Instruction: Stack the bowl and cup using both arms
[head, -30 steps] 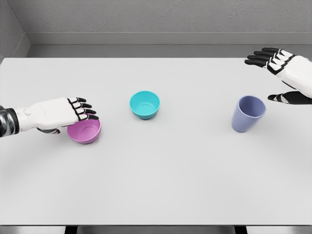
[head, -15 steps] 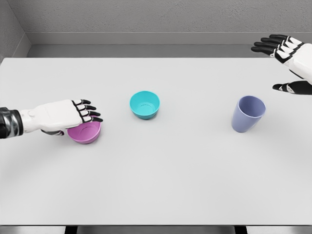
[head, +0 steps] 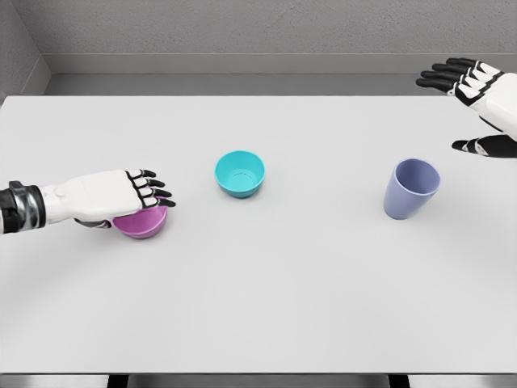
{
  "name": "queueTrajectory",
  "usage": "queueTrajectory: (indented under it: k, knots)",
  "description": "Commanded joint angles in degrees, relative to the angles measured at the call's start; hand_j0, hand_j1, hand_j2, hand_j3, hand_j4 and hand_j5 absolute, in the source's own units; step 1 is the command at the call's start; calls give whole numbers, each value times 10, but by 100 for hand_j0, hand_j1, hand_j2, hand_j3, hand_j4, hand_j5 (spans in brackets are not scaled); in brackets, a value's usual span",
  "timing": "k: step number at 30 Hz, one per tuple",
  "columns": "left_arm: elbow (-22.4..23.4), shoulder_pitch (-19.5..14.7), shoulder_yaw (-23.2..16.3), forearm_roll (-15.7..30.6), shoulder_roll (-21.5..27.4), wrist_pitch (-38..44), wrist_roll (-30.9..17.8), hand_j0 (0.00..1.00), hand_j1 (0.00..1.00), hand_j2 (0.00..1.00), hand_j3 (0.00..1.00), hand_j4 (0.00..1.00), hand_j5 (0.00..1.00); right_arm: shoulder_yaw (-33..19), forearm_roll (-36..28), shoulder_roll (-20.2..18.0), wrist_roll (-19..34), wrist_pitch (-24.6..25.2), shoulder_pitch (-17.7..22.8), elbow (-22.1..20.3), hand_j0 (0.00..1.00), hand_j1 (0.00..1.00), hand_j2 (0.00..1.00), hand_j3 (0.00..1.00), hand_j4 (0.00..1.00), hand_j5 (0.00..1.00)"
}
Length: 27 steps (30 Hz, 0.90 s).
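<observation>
White tabletop [head: 266, 291] fills the head view. On its left side the left hand [head: 109, 196] lies over the pink bowl [head: 144, 222], fingers extended across its rim; whether they grip it I cannot tell. At centre stands the teal bowl [head: 240, 174], well apart. Right of it sits the lavender cup [head: 411, 188], upright. Beyond it, the right hand [head: 477, 101] hovers spread wide, holding nothing.

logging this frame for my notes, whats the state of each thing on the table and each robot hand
pink bowl: upright on the table, mostly covered by the left robot hand, not lifted
teal bowl: upright, empty, untouched
purple cup: upright, empty, untouched
left robot hand: over the pink bowl, fingers across its rim
right robot hand: open, fingers spread, apart from the cup
</observation>
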Motion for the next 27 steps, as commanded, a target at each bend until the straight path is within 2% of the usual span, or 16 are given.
queueTrajectory:
  k: [1, 17, 19, 20, 24, 27]
  knots:
    - [0, 1, 0, 2, -3, 1, -1, 100, 100, 100, 100, 100, 100, 0, -4, -1, 0, 0, 1, 0, 100, 100, 100, 100, 100, 100]
    - [2, -1, -6, -9, -10, 1, -1, 100, 100, 100, 100, 100, 100, 0, -4, -2, 0, 0, 1, 0, 100, 100, 100, 100, 100, 100]
    - [2, -2, -6, -8, -10, 1, -26, 100, 100, 100, 100, 100, 100, 0, -4, -2, 0, 0, 1, 0, 100, 100, 100, 100, 100, 100]
    - [2, -3, -6, -8, -10, 1, -31, 98, 98, 98, 98, 98, 98, 0, -4, -2, 0, 0, 1, 0, 100, 100, 100, 100, 100, 100]
    - [2, -2, -6, -8, -10, 1, -42, 77, 77, 77, 77, 77, 77, 0, -4, -2, 0, 0, 1, 0, 100, 100, 100, 100, 100, 100]
    - [2, -2, -6, -8, -10, 1, -42, 72, 72, 72, 72, 72, 72, 0, -4, -2, 0, 0, 1, 0, 100, 100, 100, 100, 100, 100]
